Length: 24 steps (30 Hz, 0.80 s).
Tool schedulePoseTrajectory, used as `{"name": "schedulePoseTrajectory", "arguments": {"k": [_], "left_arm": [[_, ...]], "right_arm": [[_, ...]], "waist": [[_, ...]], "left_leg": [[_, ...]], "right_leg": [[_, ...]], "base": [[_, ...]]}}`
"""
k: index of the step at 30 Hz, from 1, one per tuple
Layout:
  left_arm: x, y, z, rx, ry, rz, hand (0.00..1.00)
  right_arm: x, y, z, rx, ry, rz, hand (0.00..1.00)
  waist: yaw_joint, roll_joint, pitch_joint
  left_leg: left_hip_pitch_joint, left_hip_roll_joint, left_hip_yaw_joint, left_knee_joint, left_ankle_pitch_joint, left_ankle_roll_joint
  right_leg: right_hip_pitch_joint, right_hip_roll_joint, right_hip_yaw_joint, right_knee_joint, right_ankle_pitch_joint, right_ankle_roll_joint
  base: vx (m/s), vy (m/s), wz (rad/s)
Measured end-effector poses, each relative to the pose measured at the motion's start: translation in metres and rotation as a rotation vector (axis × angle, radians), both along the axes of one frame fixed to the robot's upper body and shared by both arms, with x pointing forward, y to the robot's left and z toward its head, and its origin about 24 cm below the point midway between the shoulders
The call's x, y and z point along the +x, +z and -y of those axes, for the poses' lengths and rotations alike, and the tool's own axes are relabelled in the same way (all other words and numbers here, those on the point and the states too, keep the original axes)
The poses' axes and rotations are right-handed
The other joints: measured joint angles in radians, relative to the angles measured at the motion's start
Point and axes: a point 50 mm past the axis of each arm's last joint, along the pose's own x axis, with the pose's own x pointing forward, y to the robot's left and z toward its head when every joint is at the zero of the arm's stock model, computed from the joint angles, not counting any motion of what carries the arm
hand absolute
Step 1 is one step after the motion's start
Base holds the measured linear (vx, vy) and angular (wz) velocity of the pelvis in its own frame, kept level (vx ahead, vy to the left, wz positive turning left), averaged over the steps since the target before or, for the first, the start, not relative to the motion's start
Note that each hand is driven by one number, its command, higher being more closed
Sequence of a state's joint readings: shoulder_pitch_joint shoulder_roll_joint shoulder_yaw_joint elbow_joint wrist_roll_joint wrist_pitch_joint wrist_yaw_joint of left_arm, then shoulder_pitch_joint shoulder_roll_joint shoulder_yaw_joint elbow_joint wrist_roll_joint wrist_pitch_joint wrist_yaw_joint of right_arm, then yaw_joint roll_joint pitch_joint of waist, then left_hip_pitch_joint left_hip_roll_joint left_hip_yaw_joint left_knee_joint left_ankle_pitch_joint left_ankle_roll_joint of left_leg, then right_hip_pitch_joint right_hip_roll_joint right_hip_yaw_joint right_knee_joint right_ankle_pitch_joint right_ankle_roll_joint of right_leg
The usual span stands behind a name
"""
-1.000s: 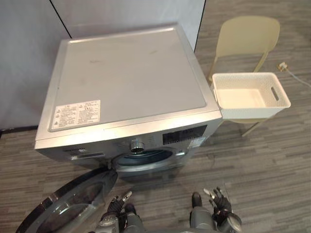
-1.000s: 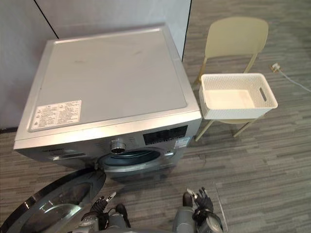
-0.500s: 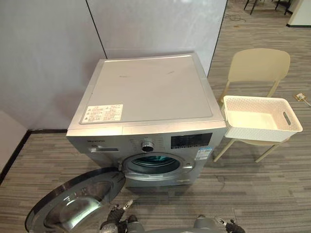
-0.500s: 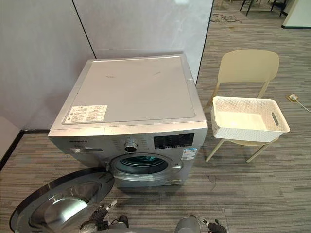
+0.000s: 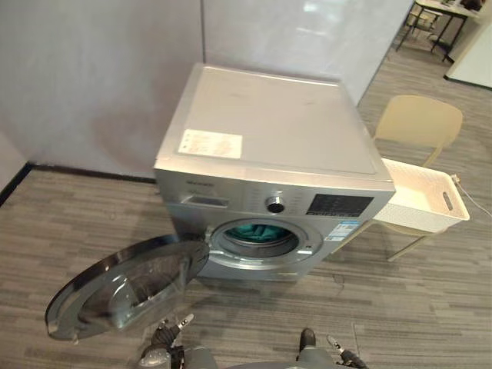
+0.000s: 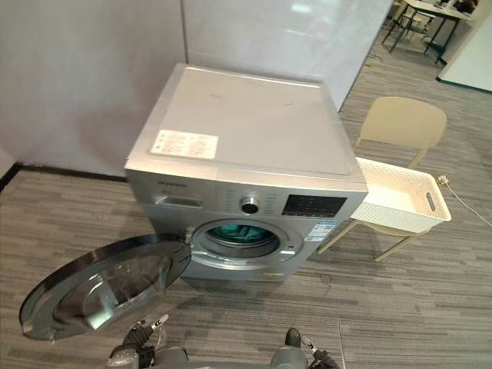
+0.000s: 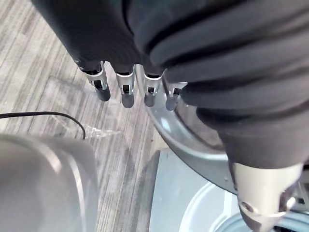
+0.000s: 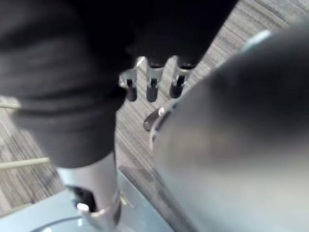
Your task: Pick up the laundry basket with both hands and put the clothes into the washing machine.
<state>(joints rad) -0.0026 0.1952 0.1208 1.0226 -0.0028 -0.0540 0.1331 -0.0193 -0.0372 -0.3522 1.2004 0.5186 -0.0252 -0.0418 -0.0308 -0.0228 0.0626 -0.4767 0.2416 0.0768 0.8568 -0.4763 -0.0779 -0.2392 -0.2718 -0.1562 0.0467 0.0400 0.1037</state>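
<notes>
- Labels first: the silver front-load washing machine (image 5: 277,146) has a white warning sticker (image 5: 210,144) on its top, near the front left corner. There's also a small blue-and-white label (image 5: 347,228) just under the dark display panel (image 5: 338,205). The print on all of it is too small to read.
- A round control knob (image 5: 274,204) sits just left of that panel, above the drum opening.
- The round glass door (image 5: 127,284) is swung wide open to the machine's left. There's teal fabric (image 5: 257,231) inside the drum — looks like clothes, though I can't tell for sure from this angle.
- The white woven-pattern laundry basket (image 6: 400,201) sits on the seat of a beige plastic chair (image 6: 403,121) just right of the machine, well apart from both hands. Its near end is hidden behind the machine's corner.
- Room: grey striped plank floor (image 5: 430,307), a pale partition wall (image 5: 100,69) behind the machine, and a desk (image 6: 427,8) cut off at the top right corner.
- The left hand (image 7: 124,89) hangs low over the floor by the door's rim, fingers straight and spread, holding nothing.
- The right hand (image 8: 152,84) is much the same — fingers loose, empty, over the floor.
</notes>
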Motion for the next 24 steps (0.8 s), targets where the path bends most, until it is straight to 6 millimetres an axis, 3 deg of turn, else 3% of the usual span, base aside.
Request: {"name": "schedulePoseTrajectory", "arguments": {"k": [1,2,3,5,7,8,10,14,17,20,24], "left_arm": [[-0.001,0.000,-0.002,0.010,-0.005,-0.007,0.00],[-0.005,-0.001,-0.003,0.025,-0.025,-0.030,0.00],[-0.009,-0.001,-0.007,0.041,-0.032,-0.043,0.00],[-0.020,-0.003,-0.014,0.050,-0.005,-0.069,0.00],[-0.035,-0.010,-0.010,0.028,0.013,-0.123,0.00],[-0.036,-0.011,-0.008,0.024,0.003,-0.129,0.00],[-0.031,-0.014,0.005,-0.014,-0.024,-0.135,0.00],[-0.022,-0.015,0.019,-0.062,-0.032,-0.116,0.00],[-0.017,-0.015,0.024,-0.095,0.005,-0.093,0.00],[-0.016,-0.017,0.034,-0.138,0.034,-0.082,0.00],[-0.020,-0.019,0.042,-0.165,0.045,-0.090,0.00]], "right_arm": [[0.003,0.001,0.001,-0.006,0.009,0.009,0.00],[0.009,0.003,0.002,-0.015,0.023,0.028,0.00],[0.014,0.004,0.000,-0.016,0.044,0.041,0.00],[0.022,0.006,-0.006,-0.010,0.086,0.059,0.00],[0.032,0.009,-0.010,-0.010,0.136,0.108,0.00],[0.032,0.010,-0.009,-0.012,0.140,0.113,0.00],[0.035,0.012,-0.003,-0.024,0.144,0.134,0.00],[0.029,0.009,-0.007,-0.019,0.171,0.119,0.00],[0.038,0.012,-0.009,-0.037,0.211,0.146,0.00],[0.046,0.016,-0.010,-0.061,0.258,0.175,0.00],[0.048,0.016,-0.015,-0.064,0.342,0.181,0.00]], "waist": [[0.005,0.007,0.004],[0.013,0.021,0.006],[0.017,0.023,0.005],[0.022,0.021,0.004],[0.021,0.027,-0.007],[0.021,0.024,-0.013],[0.018,0.021,-0.025],[0.019,-0.002,-0.031],[0.027,-0.026,-0.039],[0.048,-0.024,-0.038],[0.050,-0.014,-0.021]], "left_leg": [[-0.006,0.000,0.001,0.005,0.001,0.009],[-0.005,0.004,0.005,-0.001,0.012,0.031],[0.010,0.015,0.021,-0.033,0.027,0.059],[0.056,0.023,0.053,-0.117,0.067,0.070],[0.153,0.003,0.109,-0.305,0.156,0.075],[0.162,-0.012,0.118,-0.343,0.174,0.074],[0.169,-0.070,0.126,-0.455,0.241,0.056],[0.240,-0.108,0.122,-0.607,0.349,0.050],[0.247,-0.120,0.121,-0.674,0.404,0.043],[0.254,-0.122,0.119,-0.701,0.438,0.037],[0.295,-0.139,0.093,-0.788,0.509,0.029]], "right_leg": [[-0.003,0.007,0.013,-0.001,-0.036,-0.033],[-0.001,0.028,0.046,0.003,-0.121,-0.079],[0.000,0.044,0.056,0.025,-0.142,-0.064],[-0.013,0.105,0.057,0.130,-0.108,-0.032],[0.007,0.210,0.046,0.334,-0.111,-0.035],[0.017,0.222,0.039,0.350,-0.133,-0.032],[0.026,0.210,0.030,0.260,-0.100,-0.009],[0.093,0.195,0.025,0.117,-0.068,-0.031],[0.130,0.198,0.024,-0.001,-0.031,-0.043],[0.132,0.199,0.023,-0.014,-0.028,-0.049],[0.147,0.195,0.014,-0.017,-0.048,-0.057]], "base": [[-0.19,0.197,-0.13],[-0.17,0.119,-0.09],[-0.16,0.081,-0.07],[-0.09,0.009,-0.27],[0.01,-0.021,-0.36],[0.04,-0.006,-0.24],[0.01,0.009,0.04],[0.10,-0.056,0.22],[-0.01,-0.066,0.09],[-0.11,-0.056,0.04],[-0.18,-0.034,0.13]]}}
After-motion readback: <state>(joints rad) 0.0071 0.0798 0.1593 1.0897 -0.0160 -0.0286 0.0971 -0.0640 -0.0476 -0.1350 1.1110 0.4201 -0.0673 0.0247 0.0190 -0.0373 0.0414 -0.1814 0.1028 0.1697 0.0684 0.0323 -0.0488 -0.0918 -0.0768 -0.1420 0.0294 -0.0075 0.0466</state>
